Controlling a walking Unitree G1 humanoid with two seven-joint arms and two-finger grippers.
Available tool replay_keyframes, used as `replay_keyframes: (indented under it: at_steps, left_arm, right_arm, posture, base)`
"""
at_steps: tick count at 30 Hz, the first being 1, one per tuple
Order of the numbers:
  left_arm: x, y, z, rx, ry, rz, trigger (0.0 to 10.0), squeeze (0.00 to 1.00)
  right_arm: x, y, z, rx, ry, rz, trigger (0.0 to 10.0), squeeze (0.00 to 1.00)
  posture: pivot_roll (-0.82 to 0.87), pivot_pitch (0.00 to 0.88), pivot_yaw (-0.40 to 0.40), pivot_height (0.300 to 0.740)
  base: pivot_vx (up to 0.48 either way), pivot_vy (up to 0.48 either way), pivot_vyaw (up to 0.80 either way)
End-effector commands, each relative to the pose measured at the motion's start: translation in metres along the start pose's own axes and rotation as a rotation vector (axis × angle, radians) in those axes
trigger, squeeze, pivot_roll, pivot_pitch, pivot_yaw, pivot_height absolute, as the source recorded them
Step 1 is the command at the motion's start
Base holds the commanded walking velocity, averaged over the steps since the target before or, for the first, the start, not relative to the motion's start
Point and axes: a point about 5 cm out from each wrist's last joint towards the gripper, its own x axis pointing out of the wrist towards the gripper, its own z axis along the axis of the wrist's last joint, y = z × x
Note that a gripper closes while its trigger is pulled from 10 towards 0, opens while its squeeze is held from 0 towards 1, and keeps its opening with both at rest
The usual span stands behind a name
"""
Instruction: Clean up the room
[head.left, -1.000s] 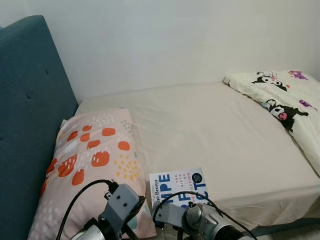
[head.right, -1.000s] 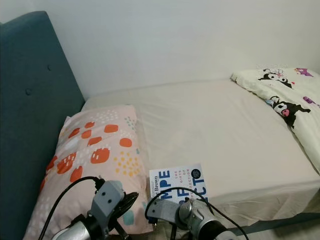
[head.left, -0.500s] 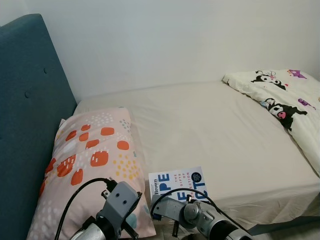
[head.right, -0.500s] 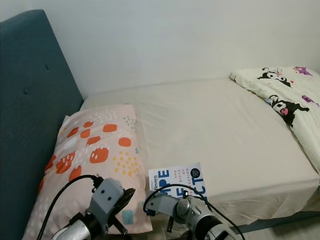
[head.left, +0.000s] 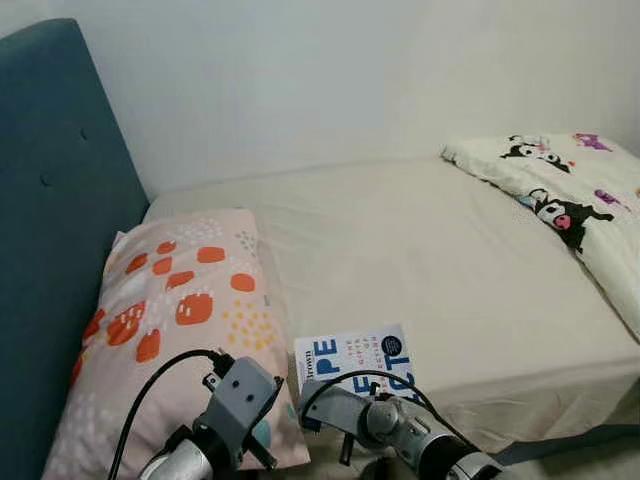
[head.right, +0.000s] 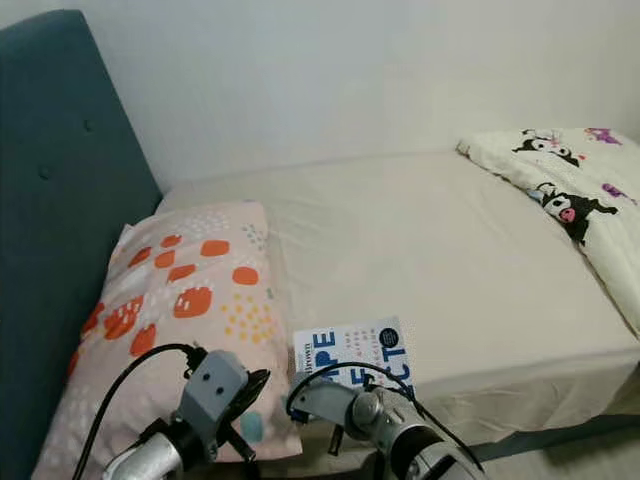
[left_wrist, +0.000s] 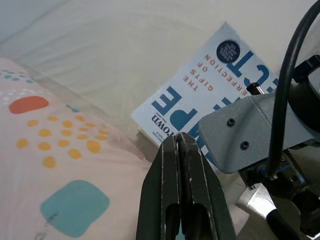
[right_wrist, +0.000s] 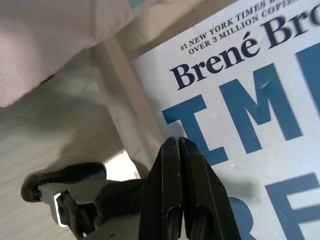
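Slightly higher now in frame, my right claw (right_wrist: 174, 165) pinched closed over book (head.left: 352, 356), left claw (left_wrist: 181, 165) closed beside pillow (head.left: 175, 310).

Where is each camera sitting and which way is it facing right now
Left and right eye views: on the head, looking forward and down at the bed, pillow and book; both silver arms show at the bottom edge.
Left wrist view: along the shut left gripper, toward pillow and book, with the right arm's wrist alongside.
Right wrist view: along the shut right gripper, close over the book's cover at the mattress edge.
Shared: the book appears in all views.
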Motion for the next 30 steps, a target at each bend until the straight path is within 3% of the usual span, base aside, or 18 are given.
replay_keyframes:
  at_steps: [1,15,21,30]
  left_arm:
    - [0.0,-0.001,-0.003,-0.005,0.01,-0.007,10.0,0.0]
    - [-0.001,-0.002,-0.002,-0.005,0.007,-0.031,10.0,0.0]
    - [-0.001,-0.004,-0.002,-0.007,0.007,-0.043,10.0,0.0]
    - [-0.003,-0.007,-0.001,-0.017,0.003,-0.081,10.0,0.0]
  right_arm:
    - [0.001,0.001,0.004,0.009,-0.017,0.018,10.0,0.0]
    - [0.0,-0.002,0.021,-0.009,-0.076,0.1,10.0,0.0]
    - [-0.001,0.002,0.008,-0.084,0.025,0.172,10.0,0.0]
    - [-0.009,-0.013,-0.011,-0.105,0.15,0.161,10.0,0.0]
  posture:
    - [-0.04,0.072,-0.034,0.58]
    - [-0.04,0.073,-0.033,0.58]
    - [-0.04,0.07,-0.035,0.58]
    - [-0.03,0.066,-0.033,0.58]
  base:
    - [0.0,0.0,0.0]
    - [0.0,0.0,0.0]
    - [0.0,0.0,0.0]
    - [0.0,0.0,0.0]
